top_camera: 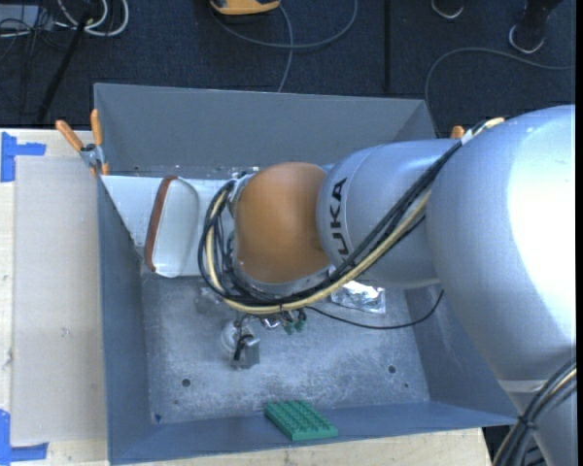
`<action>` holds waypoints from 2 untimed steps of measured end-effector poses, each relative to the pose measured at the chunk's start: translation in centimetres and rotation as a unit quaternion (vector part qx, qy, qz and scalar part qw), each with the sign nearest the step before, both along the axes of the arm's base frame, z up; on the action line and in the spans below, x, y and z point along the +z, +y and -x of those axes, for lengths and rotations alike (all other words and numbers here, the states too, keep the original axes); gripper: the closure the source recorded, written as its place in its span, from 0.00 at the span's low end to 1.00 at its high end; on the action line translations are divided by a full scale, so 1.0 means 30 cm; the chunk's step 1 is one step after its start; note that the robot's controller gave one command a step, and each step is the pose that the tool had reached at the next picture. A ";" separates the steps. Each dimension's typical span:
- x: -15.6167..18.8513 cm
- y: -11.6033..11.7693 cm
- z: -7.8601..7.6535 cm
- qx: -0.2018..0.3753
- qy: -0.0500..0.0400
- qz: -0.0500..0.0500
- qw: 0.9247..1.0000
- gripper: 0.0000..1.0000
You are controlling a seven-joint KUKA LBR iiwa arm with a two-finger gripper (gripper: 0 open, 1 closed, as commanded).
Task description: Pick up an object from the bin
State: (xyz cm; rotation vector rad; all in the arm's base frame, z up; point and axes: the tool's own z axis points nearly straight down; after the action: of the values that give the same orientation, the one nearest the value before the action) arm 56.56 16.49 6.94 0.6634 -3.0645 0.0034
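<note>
My gripper [243,346] hangs below the orange cover, low over the bin floor a little left of the middle, and nothing can be made out in it. A white oblong dish with a brown rim [175,226] leans against the back left slope, up and to the left of the gripper. A crinkled silver foil packet [361,299] lies to the gripper's right, partly hidden under the arm. A flat green studded plate [301,420] rests on the front wall, below and right of the gripper.
The arm and its orange cover with looped cables hide the middle and right of the bin. Bare speckled floor shows round the gripper, to the left and toward the front.
</note>
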 end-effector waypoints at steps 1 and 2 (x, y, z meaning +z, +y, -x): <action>0.103 -0.079 -0.016 0.064 -0.004 -0.002 0.998 0.00; -0.005 -0.075 0.004 0.043 -0.001 -0.002 0.999 0.00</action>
State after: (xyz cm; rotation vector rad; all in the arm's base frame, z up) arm 56.45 14.23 6.80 0.7952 -3.0356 -0.0017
